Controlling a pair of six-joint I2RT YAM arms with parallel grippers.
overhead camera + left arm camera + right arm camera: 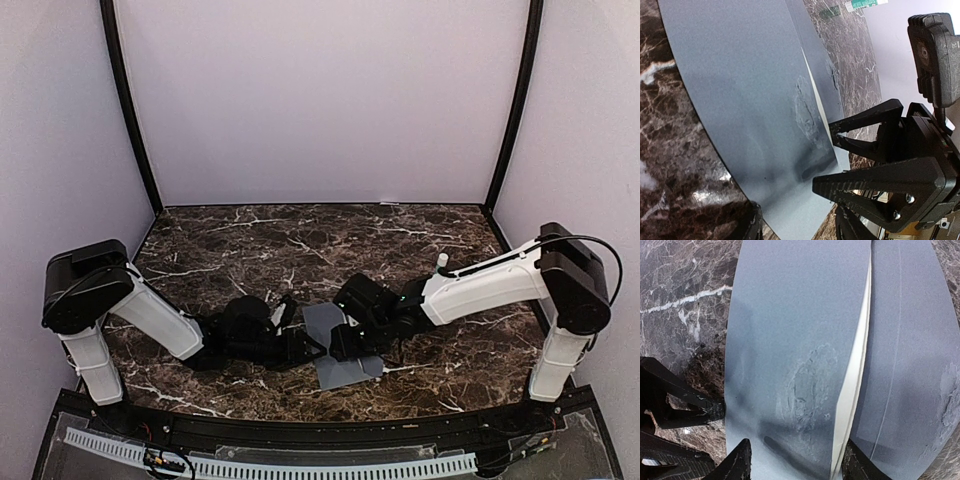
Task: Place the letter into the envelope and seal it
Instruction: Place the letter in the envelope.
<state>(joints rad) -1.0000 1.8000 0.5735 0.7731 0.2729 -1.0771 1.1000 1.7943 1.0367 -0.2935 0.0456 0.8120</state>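
One grey envelope (345,372) lies flat on the marble worktop (300,240), near the front edge, right where the two arms meet. It sits between them so both can work it at once.

The letter (856,370) is in the envelope: only a thin cream edge shows at the mouth, between the front panel and the flap (910,340). The panel lifts slightly there, which is probably why the paper edge shows. The flap looks folded back and lying open, so I judge insertion about done and sealing not yet done.

The left fingers (685,402) are spread apart with marble showing between them. One tip sits at the envelope's side edge, touching or nearly so, and likely acts as a stop so the envelope doesn't slide. They clamp nothing.

The right fingers (740,462) are also apart, one over the front panel and one at the mouth by the cream edge. They are low on the envelope with nothing pinched, probably to press the panel down or nudge the paper deeper. I can't tell whether they touch.

Counts:
- One envelope.
- One letter.
- One flap.
- Two scuffed patches – one on the front panel (807,385), one on the flap.
- Two arms, left arm (150,315) and right arm (480,285).
- Two pairs of fingers.
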